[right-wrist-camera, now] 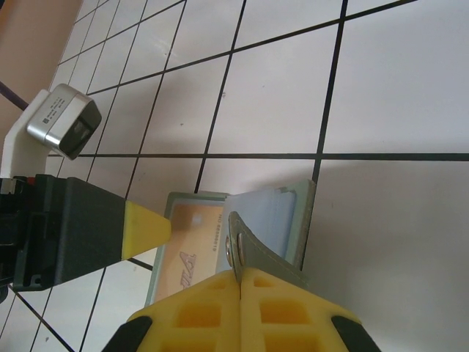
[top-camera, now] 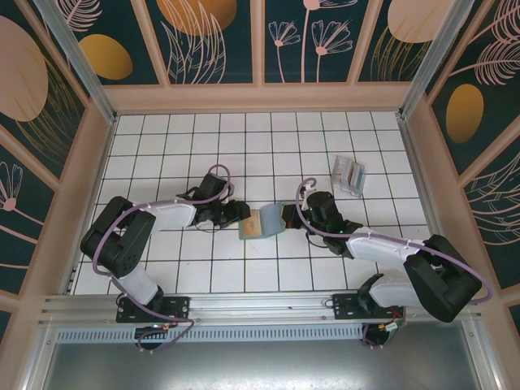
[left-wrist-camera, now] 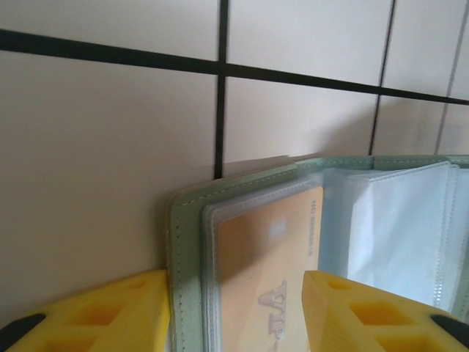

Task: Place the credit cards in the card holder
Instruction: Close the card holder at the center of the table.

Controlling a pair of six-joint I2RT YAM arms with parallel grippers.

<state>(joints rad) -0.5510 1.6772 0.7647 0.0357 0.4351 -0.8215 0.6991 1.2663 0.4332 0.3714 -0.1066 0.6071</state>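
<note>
**While the right gripper (right-wrist-camera: pixel 240 309) pinches the strap (right-wrist-camera: pixel 256 253), the left gripper (left-wrist-camera: pixel 234 315) stands spread over the card holder (right-wrist-camera: pixel 270 220)**

Seen from the right wrist, the two yellow fingers (right-wrist-camera: pixel 286 315) are pressed together on the holder's grey-green strap, just below its metal snap (right-wrist-camera: pixel 231 248). In the left wrist view, the yellow fingertips (left-wrist-camera: pixel 102 315) stand wide apart with nothing clamped. They flank the holder's left page, and one tip sits right at the outer edge of the sage-green cover (left-wrist-camera: pixel 178 249).

Between those tips lies a tan-orange credit card (left-wrist-camera: pixel 264 271), under the clear sleeve of that page. Further empty clear sleeves (left-wrist-camera: pixel 396 227) fan out beside it.

From above, the card holder (top-camera: pixel 270 218) lies open on the white tiled table (top-camera: pixel 203 146). It is midway between the left gripper (top-camera: pixel 238 215) and the right gripper (top-camera: pixel 291 218), with the card (top-camera: pixel 252 226) on its left half. A small clear plastic stand (top-camera: pixel 348 176) sits well apart, beyond the right arm.
</note>
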